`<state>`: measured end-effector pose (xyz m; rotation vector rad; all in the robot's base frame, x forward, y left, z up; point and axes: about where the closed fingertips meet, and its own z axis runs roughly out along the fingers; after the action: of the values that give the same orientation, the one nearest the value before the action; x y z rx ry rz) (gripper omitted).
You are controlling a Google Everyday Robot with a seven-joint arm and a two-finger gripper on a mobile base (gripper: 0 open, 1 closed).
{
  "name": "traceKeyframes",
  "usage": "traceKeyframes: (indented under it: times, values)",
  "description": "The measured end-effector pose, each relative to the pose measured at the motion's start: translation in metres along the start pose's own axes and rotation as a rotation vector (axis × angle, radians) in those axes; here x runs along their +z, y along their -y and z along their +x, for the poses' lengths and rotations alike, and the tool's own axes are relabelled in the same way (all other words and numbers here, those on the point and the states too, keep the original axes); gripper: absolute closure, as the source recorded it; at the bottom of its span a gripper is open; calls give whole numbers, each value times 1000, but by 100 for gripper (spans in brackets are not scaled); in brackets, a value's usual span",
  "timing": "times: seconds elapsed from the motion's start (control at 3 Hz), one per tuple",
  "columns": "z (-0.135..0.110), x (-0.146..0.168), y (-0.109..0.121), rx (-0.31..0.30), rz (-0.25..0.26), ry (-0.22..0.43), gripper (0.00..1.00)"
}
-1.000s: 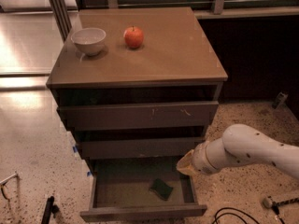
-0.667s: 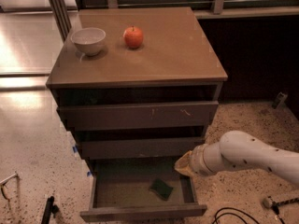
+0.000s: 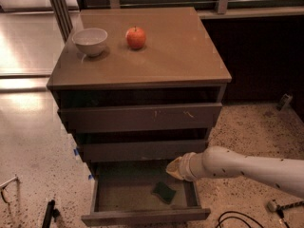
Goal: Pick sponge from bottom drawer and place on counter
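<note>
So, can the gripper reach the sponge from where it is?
Probably yes: the bottom drawer is open, the sponge lies uncovered inside, and the gripper hangs just above with nothing between.

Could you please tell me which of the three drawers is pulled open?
The bottom drawer: it juts out, showing the sponge inside, with the claw over its rear; the two above show nothing inside.

The white arm [image 3: 247, 167] reaches in nearly level from the right, its gripper [image 3: 175, 168] well below the table's [image 3: 190, 56] front edge, toward the front-right corner.
</note>
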<state>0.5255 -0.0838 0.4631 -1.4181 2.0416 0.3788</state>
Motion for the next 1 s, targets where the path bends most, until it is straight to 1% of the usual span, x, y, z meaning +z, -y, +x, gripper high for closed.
traceKeyframes:
  times: [0.33,0.67,1.0]
  values:
    - [38,63,5,73,-18,-45,100]
    - [38,63,5,73,-18,-45,100]
    - [63,81,1,84,-8,-50,100]
